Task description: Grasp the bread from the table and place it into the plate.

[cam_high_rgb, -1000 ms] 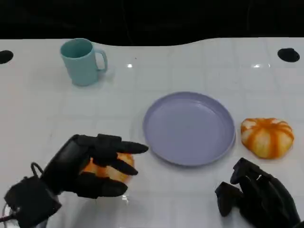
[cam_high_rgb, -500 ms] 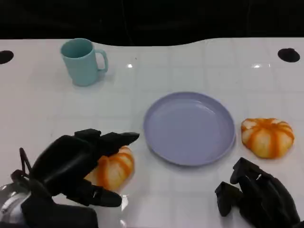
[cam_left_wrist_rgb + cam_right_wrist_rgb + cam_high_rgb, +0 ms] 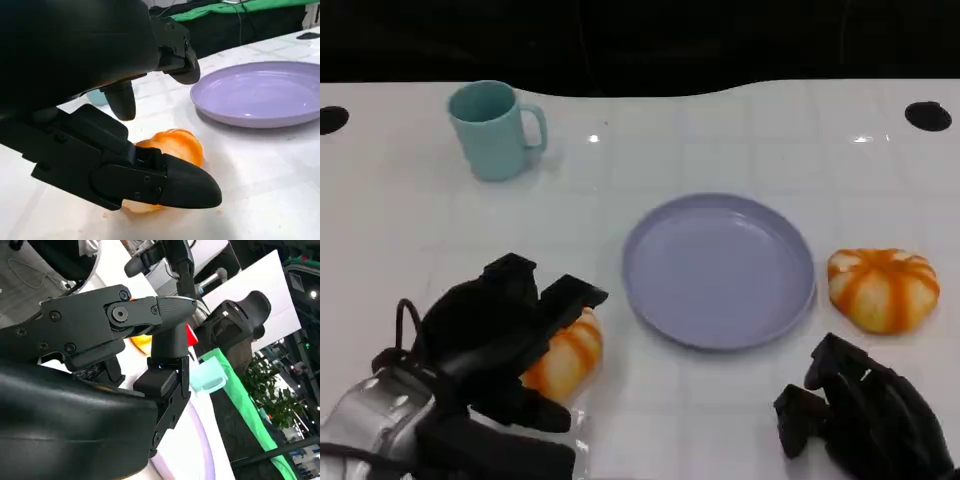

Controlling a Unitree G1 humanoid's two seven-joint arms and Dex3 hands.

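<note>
Head view
Plate (image 3: pixel 719 270): lilac, at mid-table, nothing in it.
Bread (image 3: pixel 563 353): orange-striped bun lying on the table, near the plate's left rim, half covered by the left hand.
Left hand (image 3: pixel 498 335): left of the plate, cupped over the bread; fingers reach over its top and one lies below it; whether they press the bun, cannot tell.
Right hand (image 3: pixel 860 415): below the plate's right edge, fingers curled in, holding nothing.
Second bun (image 3: pixel 882 288): just right of the plate, on the table.
Mug (image 3: pixel 492 130): teal, well up and left of the plate.

Left wrist view
Bread (image 3: pixel 170 150): on the table, short of the plate (image 3: pixel 260 92), between the upper fingers (image 3: pixel 177 50) and the lower one; contact not clear.

Right wrist view
Right hand's fingers (image 3: pixel 125 320): bent inward, nothing between them.
</note>
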